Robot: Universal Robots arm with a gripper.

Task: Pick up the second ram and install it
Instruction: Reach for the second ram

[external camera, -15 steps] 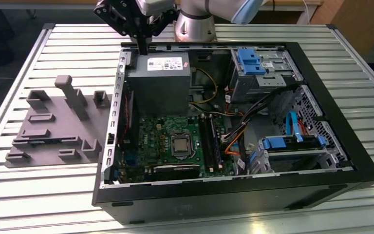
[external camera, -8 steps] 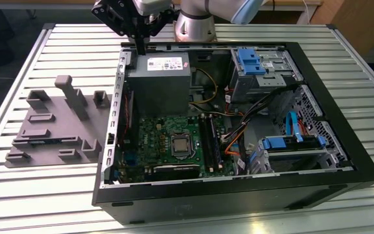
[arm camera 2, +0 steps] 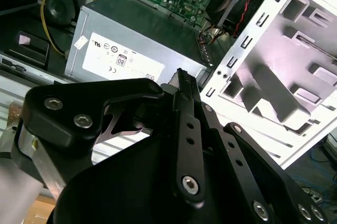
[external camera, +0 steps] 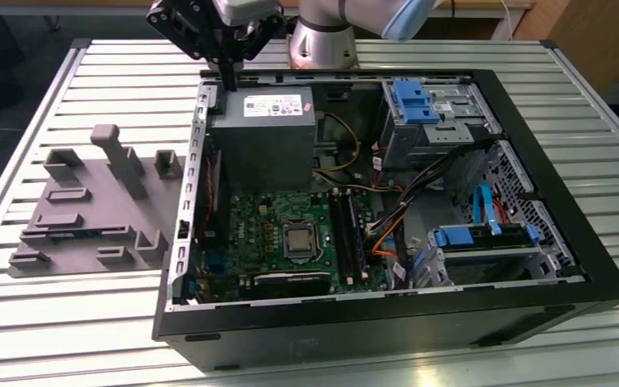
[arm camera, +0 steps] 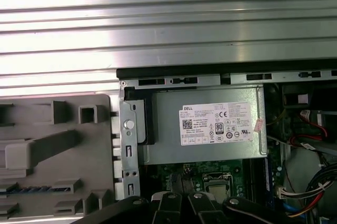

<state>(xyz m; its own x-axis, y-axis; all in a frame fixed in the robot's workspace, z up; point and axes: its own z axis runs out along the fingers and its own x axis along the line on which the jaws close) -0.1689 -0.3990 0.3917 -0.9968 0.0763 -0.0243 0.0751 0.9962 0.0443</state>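
Slatted table (arm camera: 168, 23) bears grey rack (arm camera: 58, 145), second ram (arm camera: 37, 188) (edge-on, cropped) slotted in

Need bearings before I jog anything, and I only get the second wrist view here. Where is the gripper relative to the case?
Observer: In the exterior view the gripper hangs over the power supply end of the open case, toward the exterior view's left.
Operator: Where's the second ram?
Observer: In the first wrist view the second ram, a dark blue-green stick, lies in a slot of the gray fixture, outside the case.
Operator: And the memory slots?
Observer: In the exterior view the long black slots run beside the processor socket, on its side toward the exterior view's right. Whether one holds a stick, I cannot tell.
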